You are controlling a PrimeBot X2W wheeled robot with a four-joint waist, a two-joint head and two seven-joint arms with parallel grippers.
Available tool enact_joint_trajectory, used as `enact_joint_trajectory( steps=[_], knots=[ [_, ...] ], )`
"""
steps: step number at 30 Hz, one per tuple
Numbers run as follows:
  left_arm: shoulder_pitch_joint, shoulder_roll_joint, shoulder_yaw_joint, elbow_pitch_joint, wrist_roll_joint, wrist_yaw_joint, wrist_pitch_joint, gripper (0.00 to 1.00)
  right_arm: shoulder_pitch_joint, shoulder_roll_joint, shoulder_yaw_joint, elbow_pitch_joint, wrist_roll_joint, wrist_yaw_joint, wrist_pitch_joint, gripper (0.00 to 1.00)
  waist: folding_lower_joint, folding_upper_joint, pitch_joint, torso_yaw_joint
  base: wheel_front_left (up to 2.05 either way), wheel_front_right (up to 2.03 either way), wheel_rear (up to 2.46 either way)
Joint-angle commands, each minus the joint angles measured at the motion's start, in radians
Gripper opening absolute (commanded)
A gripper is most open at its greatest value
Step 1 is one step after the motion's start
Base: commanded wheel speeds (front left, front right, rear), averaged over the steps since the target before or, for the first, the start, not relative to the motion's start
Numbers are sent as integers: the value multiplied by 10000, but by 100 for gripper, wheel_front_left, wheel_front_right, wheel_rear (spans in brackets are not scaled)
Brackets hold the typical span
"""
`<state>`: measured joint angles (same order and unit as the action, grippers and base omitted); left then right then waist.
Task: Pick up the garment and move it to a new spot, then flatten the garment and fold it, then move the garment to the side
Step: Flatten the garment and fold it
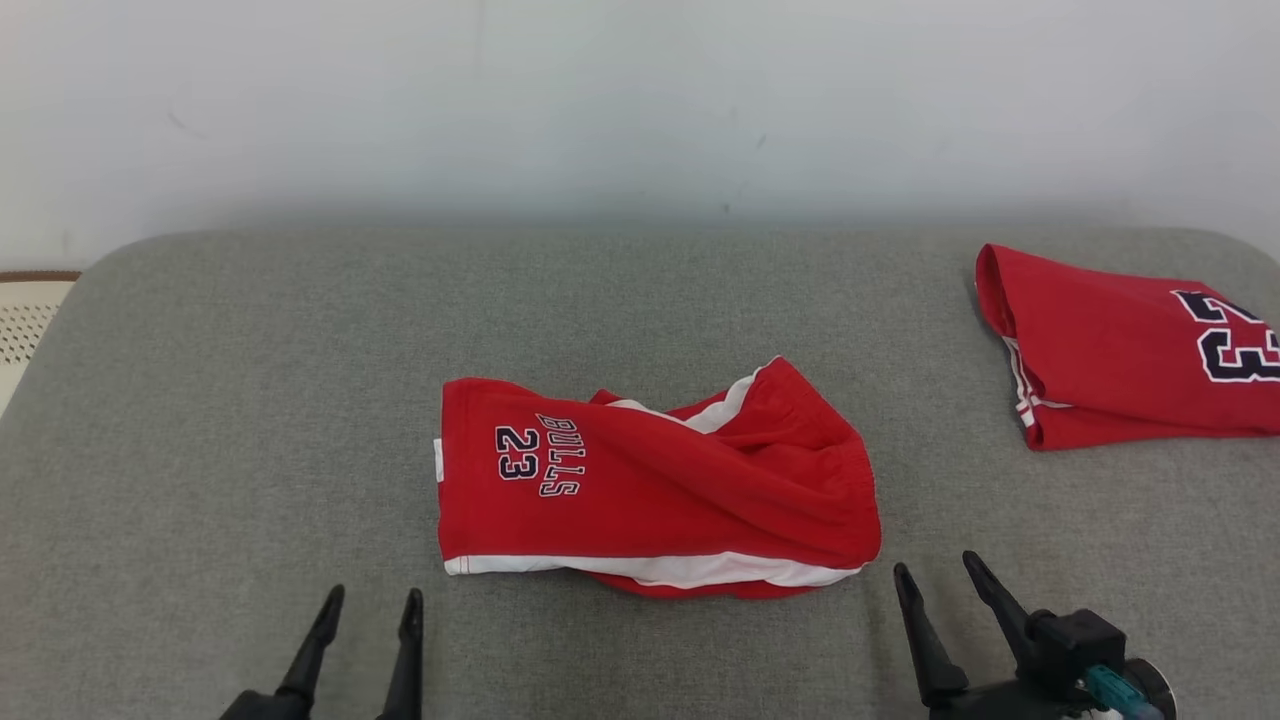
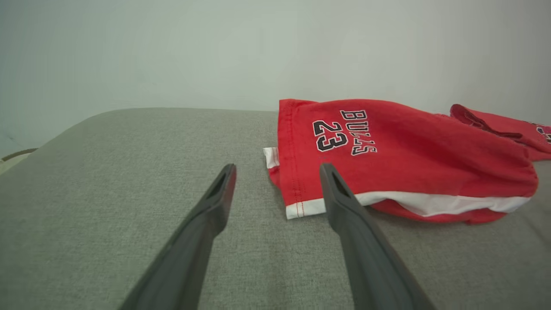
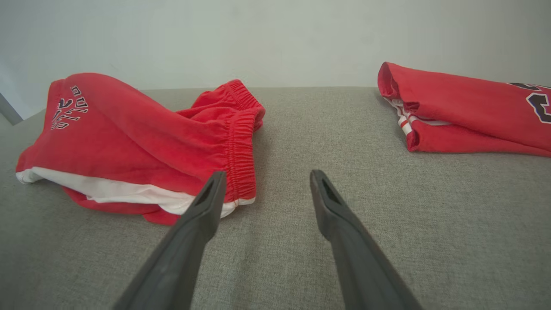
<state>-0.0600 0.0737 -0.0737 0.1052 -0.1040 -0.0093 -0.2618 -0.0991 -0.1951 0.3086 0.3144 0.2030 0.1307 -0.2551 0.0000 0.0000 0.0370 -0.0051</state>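
- The red shorts [image 1: 660, 490] lie in a loose, rumpled heap at the middle of the table [image 1: 250, 400]. They are soft knit cloth with a white side stripe and a gathered elastic waistband at their right end.
- The table is covered in coarse grey woven fabric and has rounded far corners.
- Dark, white-outlined lettering on the shorts reads "BULLS" and "23", turned sideways in the head view.
- A folded red jersey [image 1: 1110, 350] with striped white trim lies at the far right, well apart from the shorts. A large "23" shows on it, partly cut off.
- The left pincer [image 1: 374, 595] is near the shorts' near left corner, its long dark fingers spread and holding nothing.
- The right pincer [image 1: 936, 564] is just beside the waistband end, its fingers slanting leftward, likewise released and empty.
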Motion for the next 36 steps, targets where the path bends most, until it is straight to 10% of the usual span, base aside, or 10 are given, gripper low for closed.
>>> enact_joint_trajectory(
  steps=[1,29,30,31,32,36],
  knots=[
    [-146,63,-55,231,-6,-83,-41,100,-209,-90,173,136,111,1,12,100,0,0,151,-95,0,0,0],
    [-3969,375,-1549,5391,-290,-1175,-41,100,-3643,-1094,4346,3238,2373,1,-99,100,0,0,1517,-255,0,0,0],
    [-4047,376,-1605,5460,-301,-1182,-41,15,-3678,-1099,4419,3267,2450,1,-100,55,0,0,1523,-262,0,0,0],
    [-4106,344,-1631,5472,-333,-1178,-42,0,-3723,-1100,4491,3291,2512,1,-102,29,0,0,1521,-268,0,0,0],
    [-4098,310,-1671,5495,-378,-1182,-42,0,-3774,-1107,4531,3248,2554,1,-105,0,0,0,1513,-270,0,0,0],
    [-3852,301,-1757,5222,-420,-1192,-42,0,-3708,-1182,4526,2965,2713,1,-110,0,0,0,1399,-269,0,0,0]
  ],
)
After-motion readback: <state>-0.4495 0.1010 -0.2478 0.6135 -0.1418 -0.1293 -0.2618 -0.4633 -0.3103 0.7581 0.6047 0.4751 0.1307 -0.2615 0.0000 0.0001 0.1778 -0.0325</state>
